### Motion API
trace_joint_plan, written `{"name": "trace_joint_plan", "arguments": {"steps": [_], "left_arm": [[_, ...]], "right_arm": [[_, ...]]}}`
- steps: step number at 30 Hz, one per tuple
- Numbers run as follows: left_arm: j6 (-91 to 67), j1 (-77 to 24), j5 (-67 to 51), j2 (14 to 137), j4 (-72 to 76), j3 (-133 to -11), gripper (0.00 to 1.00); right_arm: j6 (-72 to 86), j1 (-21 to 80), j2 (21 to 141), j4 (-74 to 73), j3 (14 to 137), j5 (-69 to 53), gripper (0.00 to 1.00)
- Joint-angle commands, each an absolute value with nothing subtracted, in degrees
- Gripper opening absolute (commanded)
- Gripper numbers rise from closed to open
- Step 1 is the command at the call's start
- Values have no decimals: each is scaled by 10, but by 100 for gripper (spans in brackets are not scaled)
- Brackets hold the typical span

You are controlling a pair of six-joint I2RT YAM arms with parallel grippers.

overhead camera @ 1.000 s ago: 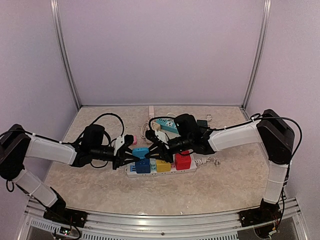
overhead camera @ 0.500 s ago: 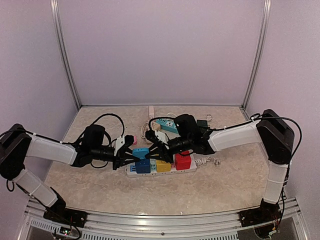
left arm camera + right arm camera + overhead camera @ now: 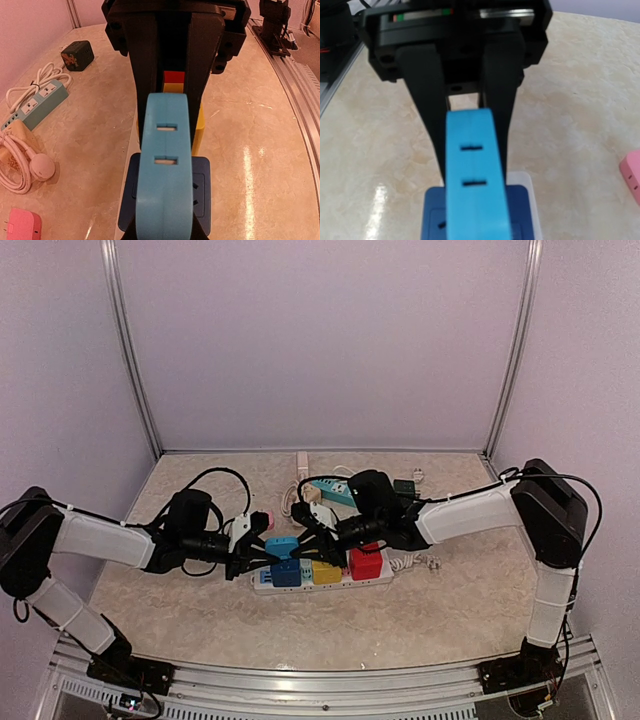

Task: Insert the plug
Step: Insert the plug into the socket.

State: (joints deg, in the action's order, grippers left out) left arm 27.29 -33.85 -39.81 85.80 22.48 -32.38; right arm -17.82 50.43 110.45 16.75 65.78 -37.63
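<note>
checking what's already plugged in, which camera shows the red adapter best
Top external: the red adapter shows for the most part, seated on the white power strip at the end nearer the right arm. The left wrist shows only a red sliver beyond the light blue plug; the right wrist shows none of it.

Shiny stone-look counter, smooth plastic bits on it.
The counter [image 3: 200, 620] looks like polished stone, creamy and glossy, with light shining off it. The light blue plug [image 3: 165, 170] is smooth plastic, a bit dull. The dark blue block [image 3: 202, 187] and the white power strip [image 3: 300, 587] look like smooth plastic too. The left end effector [image 3: 262, 558] and the right end effector [image 3: 298, 537] are black plastic, not shiny. The pink plug [image 3: 20, 225] is smooth plastic. The white cord [image 3: 20, 167] looks soft and rubbery. The front rail [image 3: 320, 685] is bare, shiny metal.
</note>
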Motion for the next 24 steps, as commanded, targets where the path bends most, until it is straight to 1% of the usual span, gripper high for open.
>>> {"name": "trace_joint_plan", "arguments": {"steps": [1,15,19,20,21,22,23,24], "left_arm": [[294,-351,-385,870,160,-332,0],[313,-353,-358,877,106,-345,0],[314,-353,-350,872,91,-350,0],[314,-353,-350,868,92,-350,5],[319,-351,-354,864,96,-349,25],[324,-349,-362,859,103,-348,37],[329,-349,-366,850,111,-347,47],[329,-348,-367,845,123,-349,53]], "right_arm": [[-164,500,1139,111,638,-333,0],[-182,497,1146,74,629,-300,0],[-190,497,1146,43,624,-279,0],[-193,497,1144,40,622,-275,0],[-194,497,1144,38,621,-274,0],[-194,497,1142,38,621,-273,0],[-194,497,1140,39,622,-273,0],[-193,497,1139,41,624,-274,0]]}}
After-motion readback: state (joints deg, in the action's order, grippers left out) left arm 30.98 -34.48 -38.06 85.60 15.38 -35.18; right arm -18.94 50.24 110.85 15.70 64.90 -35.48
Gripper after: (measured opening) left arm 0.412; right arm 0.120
